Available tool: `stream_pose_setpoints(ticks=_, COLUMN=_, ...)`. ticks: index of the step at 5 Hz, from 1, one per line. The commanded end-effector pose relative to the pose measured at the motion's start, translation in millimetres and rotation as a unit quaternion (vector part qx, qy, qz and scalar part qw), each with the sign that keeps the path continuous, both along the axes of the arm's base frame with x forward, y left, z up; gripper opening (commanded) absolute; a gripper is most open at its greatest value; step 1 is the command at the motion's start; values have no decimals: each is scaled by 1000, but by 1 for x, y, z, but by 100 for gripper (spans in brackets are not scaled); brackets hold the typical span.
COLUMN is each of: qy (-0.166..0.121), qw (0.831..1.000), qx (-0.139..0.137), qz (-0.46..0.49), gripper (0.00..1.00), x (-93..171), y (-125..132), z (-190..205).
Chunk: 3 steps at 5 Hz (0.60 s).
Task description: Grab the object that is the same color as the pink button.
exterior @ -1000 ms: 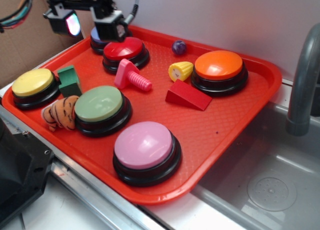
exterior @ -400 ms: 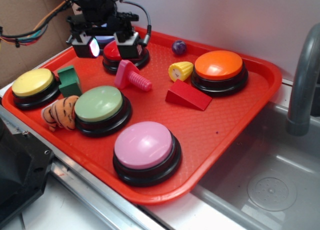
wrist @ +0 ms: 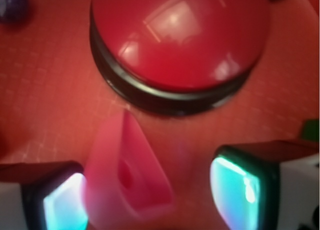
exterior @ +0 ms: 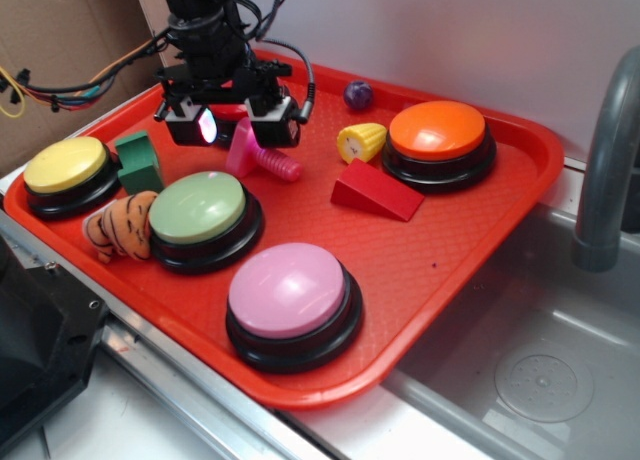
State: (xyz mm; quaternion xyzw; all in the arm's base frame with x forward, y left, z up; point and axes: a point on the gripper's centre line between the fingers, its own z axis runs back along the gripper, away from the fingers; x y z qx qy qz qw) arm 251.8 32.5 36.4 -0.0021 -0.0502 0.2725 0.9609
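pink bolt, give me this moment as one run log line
phase: approach | gripper: open, above pink bolt's head | pink bolt: lying on red tray, not gripped | pink button: front of tray, untouched

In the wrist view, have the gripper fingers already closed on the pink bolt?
No. The fingers stand apart on either side of the pink bolt, with tray showing between bolt and right finger.

You see a pink bolt, pink-topped button on a black base, red tray, red wedge, orange button, green button, yellow button, striped orange tiger toy, purple ball.
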Motion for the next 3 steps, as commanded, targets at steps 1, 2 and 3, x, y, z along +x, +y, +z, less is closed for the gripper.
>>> stream_pose_setpoints(ticks=1, qy=-27, qw=1000, qx=5, qz=3, gripper=17, x=9, y=6, z=6)
stream_pose_setpoints(ticks=2, qy=-35, qw=999, qx=2, qz=9, gripper=0, x=7, y=7, z=7)
stream_pose_setpoints(ticks=3, qy=-39, qw=999, qx=-3, qz=10, gripper=0, x=7, y=7, z=9)
